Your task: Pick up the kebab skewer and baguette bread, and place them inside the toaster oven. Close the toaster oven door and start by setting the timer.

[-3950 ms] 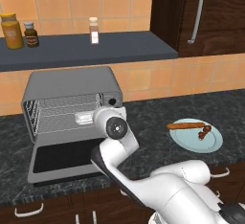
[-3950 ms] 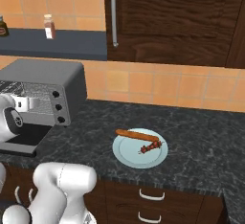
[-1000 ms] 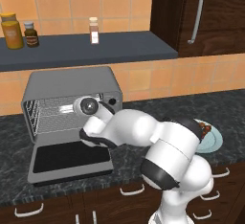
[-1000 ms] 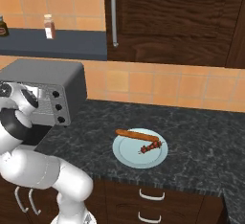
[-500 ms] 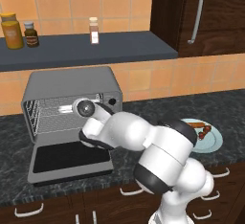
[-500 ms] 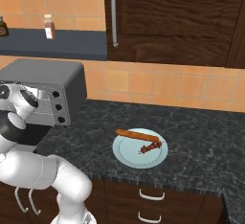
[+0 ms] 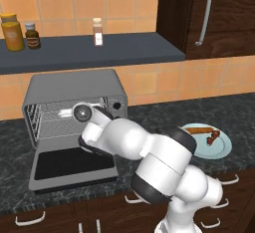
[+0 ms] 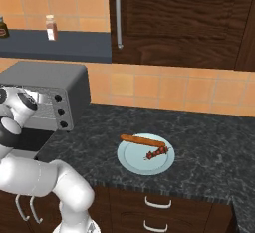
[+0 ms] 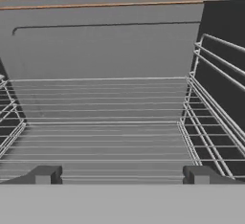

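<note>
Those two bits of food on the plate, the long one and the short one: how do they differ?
The baguette bread is long, smooth and orange-brown; the kebab skewer is shorter, lumpy and dark reddish-brown. The baguette bread lies along the plate's far side, nearer the wall, reaching past its rim on the oven side, while the kebab skewer sits nearer the middle, at an angle to it. Both are slim and rest on the same plate, untouched.

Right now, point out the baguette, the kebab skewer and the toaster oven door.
baguette bread (image 8: 142, 140), right base view, loaf's middle.
kebab skewer (image 8: 157, 152), right base view, meat chunks.
toaster oven door (image 7: 60, 165), left base view, dark glass.
</note>
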Controlling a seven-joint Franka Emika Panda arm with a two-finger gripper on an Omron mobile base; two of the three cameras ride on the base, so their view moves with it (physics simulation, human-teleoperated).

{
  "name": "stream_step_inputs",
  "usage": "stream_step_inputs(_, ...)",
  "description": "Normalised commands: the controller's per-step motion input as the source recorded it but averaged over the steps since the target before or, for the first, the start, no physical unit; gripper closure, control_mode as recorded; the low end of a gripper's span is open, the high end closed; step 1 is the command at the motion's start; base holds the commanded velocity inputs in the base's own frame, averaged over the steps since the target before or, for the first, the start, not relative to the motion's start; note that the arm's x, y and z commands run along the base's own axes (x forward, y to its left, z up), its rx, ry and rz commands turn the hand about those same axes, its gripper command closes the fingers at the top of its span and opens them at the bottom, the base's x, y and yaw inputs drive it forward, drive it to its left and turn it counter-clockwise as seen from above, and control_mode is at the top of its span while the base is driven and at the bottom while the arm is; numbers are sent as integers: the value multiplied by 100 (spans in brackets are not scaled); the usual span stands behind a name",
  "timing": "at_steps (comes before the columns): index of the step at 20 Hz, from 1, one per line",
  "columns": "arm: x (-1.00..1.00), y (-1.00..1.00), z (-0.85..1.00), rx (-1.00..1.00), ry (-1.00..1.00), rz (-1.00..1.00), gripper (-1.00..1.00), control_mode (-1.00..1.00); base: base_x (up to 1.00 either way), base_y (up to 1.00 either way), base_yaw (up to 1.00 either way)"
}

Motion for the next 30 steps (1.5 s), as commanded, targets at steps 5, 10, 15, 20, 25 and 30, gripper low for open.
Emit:
stream_step_inputs(5,0,9,-12,-1,5,0,-100,-100,0,0,0)
stream_step_inputs(10,0,7,-2,0,4,0,-100,-100,0,0,0)
stream_step_inputs(15,0,2,-16,-1,0,0,-100,-100,0,0,0)
stream_step_inputs(20,-12,10,-45,-1,5,0,-100,-100,0,0,0)
stream_step_inputs(25,-69,15,-86,0,4,0,-100,-100,0,0,0)
stream_step_inputs(30,-93,15,-87,0,0,0,-100,-100,0,0,0)
